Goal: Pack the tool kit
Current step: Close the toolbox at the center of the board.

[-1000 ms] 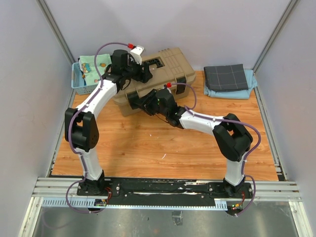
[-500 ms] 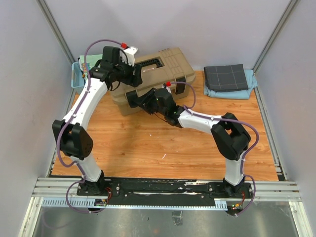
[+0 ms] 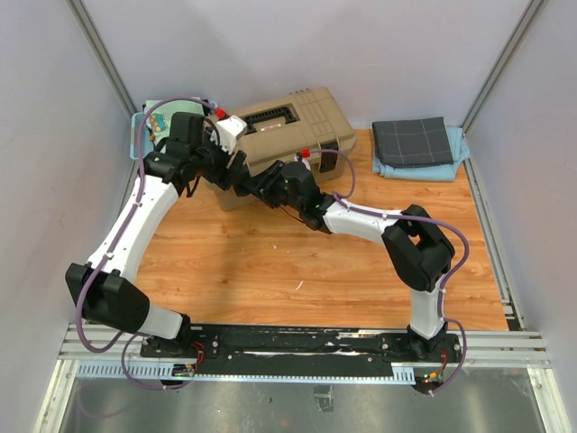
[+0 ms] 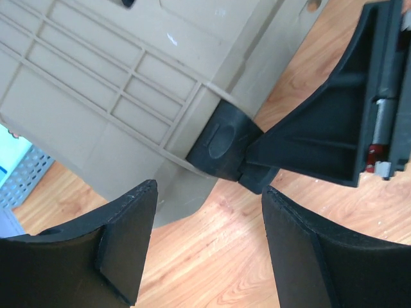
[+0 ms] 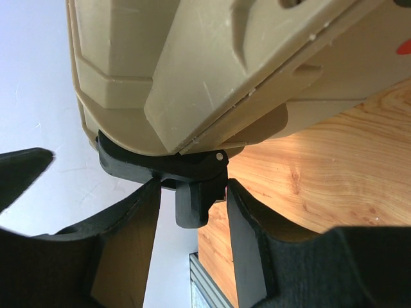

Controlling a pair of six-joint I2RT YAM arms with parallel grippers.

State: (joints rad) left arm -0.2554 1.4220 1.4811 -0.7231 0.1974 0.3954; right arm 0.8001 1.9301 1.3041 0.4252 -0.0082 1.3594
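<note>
Toolbox [image 3: 302, 113], right gripper [image 5: 192, 192] pinching latch [image 5: 192, 170] (label [image 5: 406, 46] unreadable)

Robotics lab test cell: two white-and-black robot arms, the left arm [image 3: 135, 216] and the right arm [image 3: 361, 219], stand bolted to a black metal rail [image 3: 306, 341] at the near edge of a wood-grain tabletop [image 3: 270, 262]. Plain pale grey wall panels [image 3: 315, 45] set in slanting aluminium frame posts [image 3: 99, 54] box in the bench. Purple cables [image 3: 141, 126] loop along the arms.
</note>
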